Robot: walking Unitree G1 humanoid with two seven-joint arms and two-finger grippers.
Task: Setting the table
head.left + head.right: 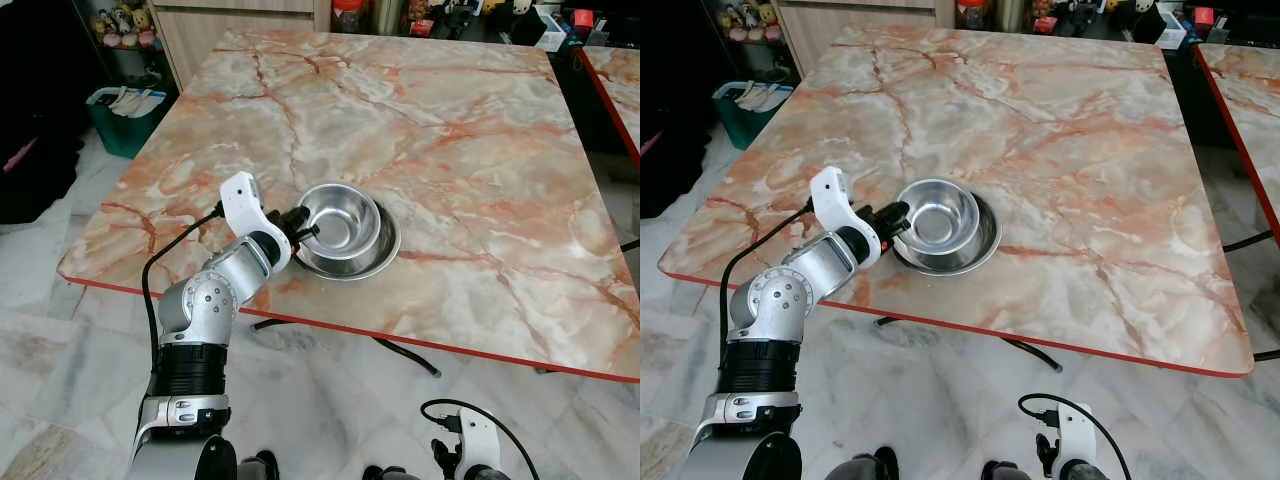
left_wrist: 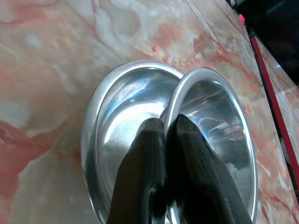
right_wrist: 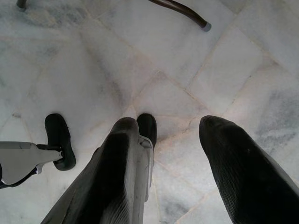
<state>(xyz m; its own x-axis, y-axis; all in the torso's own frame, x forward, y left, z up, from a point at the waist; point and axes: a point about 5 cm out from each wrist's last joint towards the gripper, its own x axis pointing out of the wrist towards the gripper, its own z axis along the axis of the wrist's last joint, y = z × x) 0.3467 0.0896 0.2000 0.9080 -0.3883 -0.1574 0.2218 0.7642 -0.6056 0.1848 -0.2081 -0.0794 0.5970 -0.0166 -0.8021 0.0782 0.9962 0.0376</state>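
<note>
A steel bowl [image 1: 342,222] sits tilted inside a wider steel bowl [image 1: 388,254] near the front edge of the marble table [image 1: 470,140]. My left gripper [image 1: 303,222] is at the upper bowl's left side, shut on its rim [image 2: 174,100], one finger inside and one outside. In the left wrist view the black fingers [image 2: 149,154] pinch that thin rim, with the lower bowl [image 2: 96,126] beneath it. My right gripper [image 3: 168,140] hangs low over the floor with its fingers apart and nothing between them.
The table has a red edge [image 1: 450,348]. A second table [image 1: 615,80] stands at the right. A teal bin [image 1: 125,115] stands on the floor at the left, with a cabinet [image 1: 240,20] behind it. Dark metal legs stand on the tiled floor under the table.
</note>
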